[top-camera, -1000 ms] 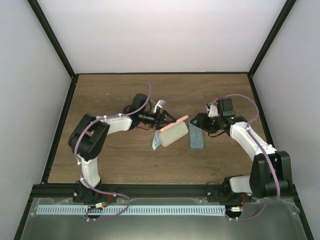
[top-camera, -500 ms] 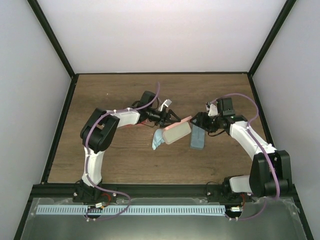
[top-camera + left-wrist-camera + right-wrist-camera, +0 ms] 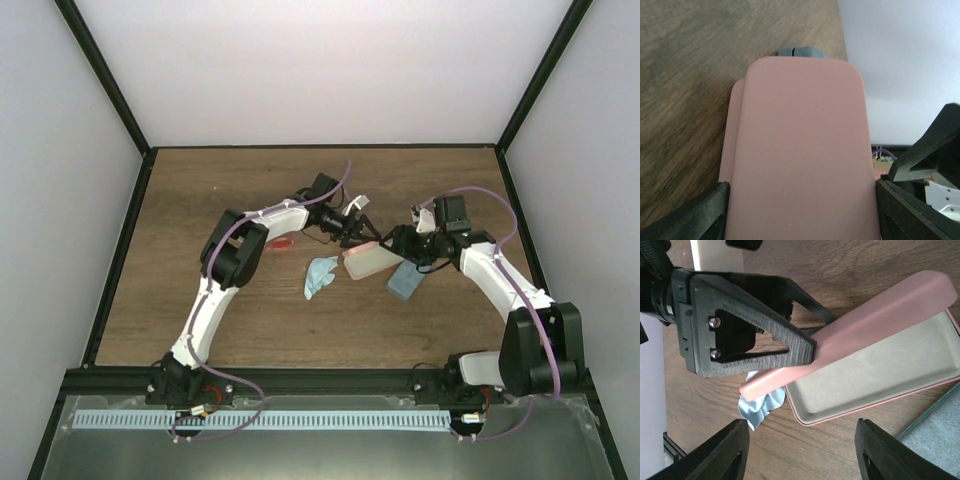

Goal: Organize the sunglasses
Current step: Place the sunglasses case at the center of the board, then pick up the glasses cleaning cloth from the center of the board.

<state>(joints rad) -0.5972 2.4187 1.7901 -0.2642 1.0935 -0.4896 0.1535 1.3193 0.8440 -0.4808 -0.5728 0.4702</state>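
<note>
One reddish pair of sunglasses (image 3: 281,243) lies on the table, partly under my left arm. My left gripper (image 3: 356,236) (image 3: 801,192) has its fingers on either side of the raised lid of the pink case (image 3: 366,258) (image 3: 800,150) (image 3: 875,320). The case stands open and its grey lining (image 3: 875,375) holds nothing. My right gripper (image 3: 396,244) (image 3: 801,432) is open just right of the case, with nothing held between its fingers. No other sunglasses are in view.
A crumpled light blue cloth (image 3: 320,275) (image 3: 760,407) lies just left of the pink case. A grey-blue case (image 3: 405,281) (image 3: 940,440) lies tilted below my right gripper. Walls close in the wooden table (image 3: 200,300) on three sides.
My left arm has swung to the right, carrying the pink case toward my right gripper and uncovering the cloth. The grey-blue case has tilted. The right arm has barely moved.
</note>
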